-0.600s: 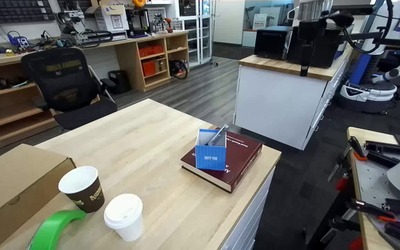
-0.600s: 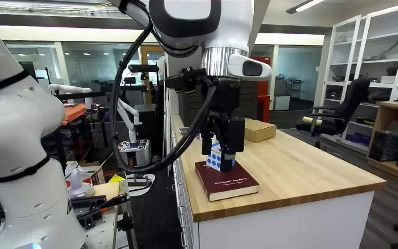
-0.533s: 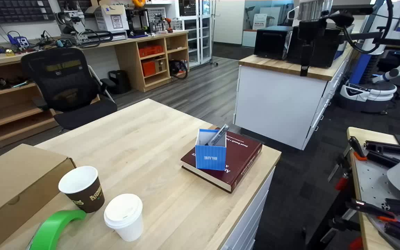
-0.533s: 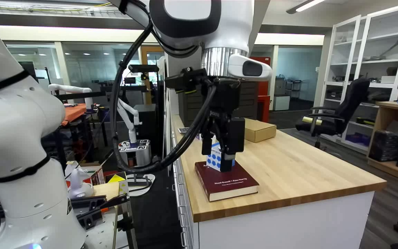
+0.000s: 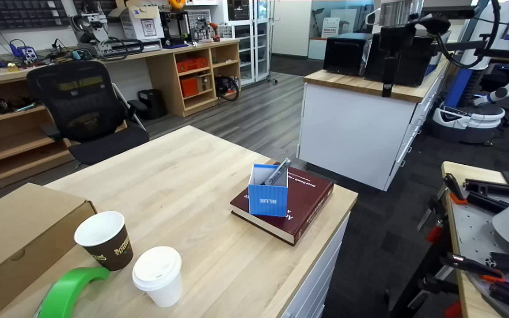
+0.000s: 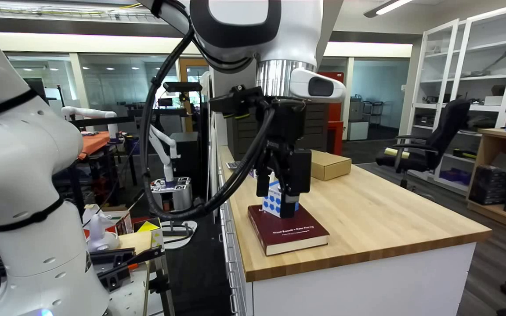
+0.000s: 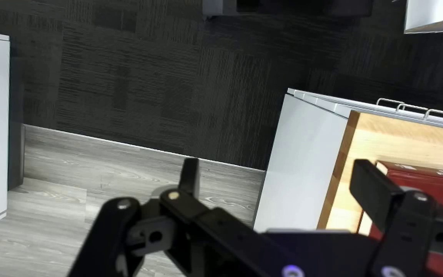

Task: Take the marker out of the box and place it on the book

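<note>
In both exterior views the small blue box (image 5: pixel 268 201) (image 6: pixel 273 202) stands on the maroon book (image 5: pixel 309 187) (image 6: pixel 292 235). The dark marker (image 5: pixel 276 173) leans in the box with its upper end above the rim. My gripper (image 7: pixel 276 169) is open, its fingers wide apart with nothing between them. In an exterior view my gripper (image 6: pixel 276 202) covers part of the box, and in an exterior view it hangs in the air (image 5: pixel 387 90) well apart from the book. In the wrist view part of the book (image 7: pixel 417 182) shows behind the right finger; box and marker are out of that view.
A large brown cardboard box (image 5: pixel 29 229) lies on the table (image 5: pixel 157 176). Near it stand a brown paper cup (image 5: pixel 108 243), a white lidded cup (image 5: pixel 159 276) and a green curved object (image 5: pixel 69 289). The table's edge (image 7: pixel 337 169) runs between my fingers in the wrist view.
</note>
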Motion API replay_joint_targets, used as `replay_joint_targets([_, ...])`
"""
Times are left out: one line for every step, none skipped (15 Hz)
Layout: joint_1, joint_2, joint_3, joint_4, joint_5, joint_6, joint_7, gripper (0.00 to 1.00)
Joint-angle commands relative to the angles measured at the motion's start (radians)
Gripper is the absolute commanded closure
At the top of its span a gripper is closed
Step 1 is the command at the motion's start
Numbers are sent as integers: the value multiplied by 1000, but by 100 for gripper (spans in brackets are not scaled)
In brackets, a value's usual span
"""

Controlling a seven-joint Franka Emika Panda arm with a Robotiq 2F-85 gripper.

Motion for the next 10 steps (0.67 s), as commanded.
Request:
replay_joint_targets([-7,0,7,1,3,-1,-2,0])
replay_joint_targets([-7,0,7,1,3,-1,-2,0])
replay_joint_targets([-7,0,7,1,3,-1,-2,0])
replay_joint_targets([-7,0,7,1,3,-1,-2,0])
replay_joint_targets([-7,0,7,1,3,-1,-2,0])
replay_joint_targets([-6,6,10,3,4,3,7,0])
replay_joint_targets([-3,11,15,6,1,7,11,0])
replay_joint_targets([1,16,19,7,5,15,14,0])
replay_joint_targets([8,19,26,6,8,29,16,0])
replay_joint_targets([13,22,34,6,8,38,17,0])
